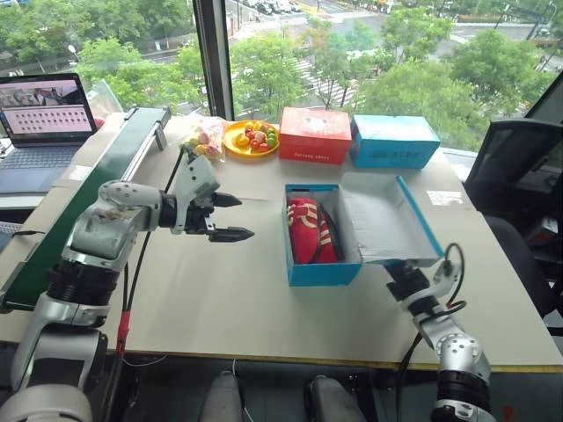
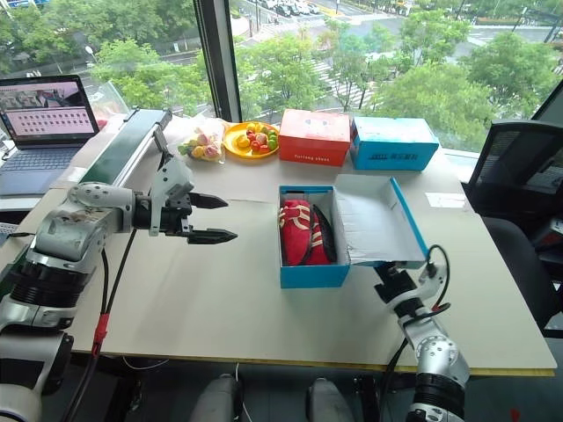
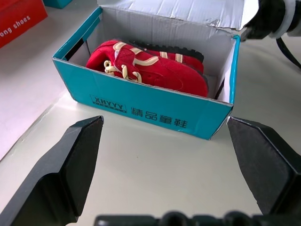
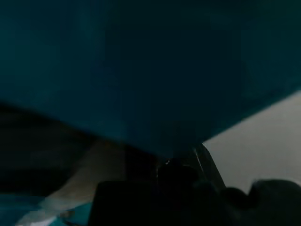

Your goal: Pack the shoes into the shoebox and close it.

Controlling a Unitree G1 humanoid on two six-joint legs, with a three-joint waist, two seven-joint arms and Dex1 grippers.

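The shoebox (image 1: pixel 322 264) was seen near the middle of the table (image 1: pixel 220 299), open, with the shoes (image 1: pixel 310 230) lying side by side inside it, soles toward the hinge side. The lid (image 1: pixel 387 220) was found swung out to the robot's right, slanting upward rather than lying flat. The right gripper (image 1: pixel 406 280) was placed under the lid's near corner, fingers closed on the lid's thin edge; this was judged a pinch for swinging the lid up and over, not a push from beneath. The left gripper (image 1: pixel 230 217) was held above the table well to the left of the box, jaws fully spread and empty, pointed at the box's side, probably to steady the box while the lid is turned. Packing was judged complete; closing remained. A red box (image 1: pixel 315 134) and a second blue box (image 1: pixel 393 141) stood at the table's far edge, apart from the work.
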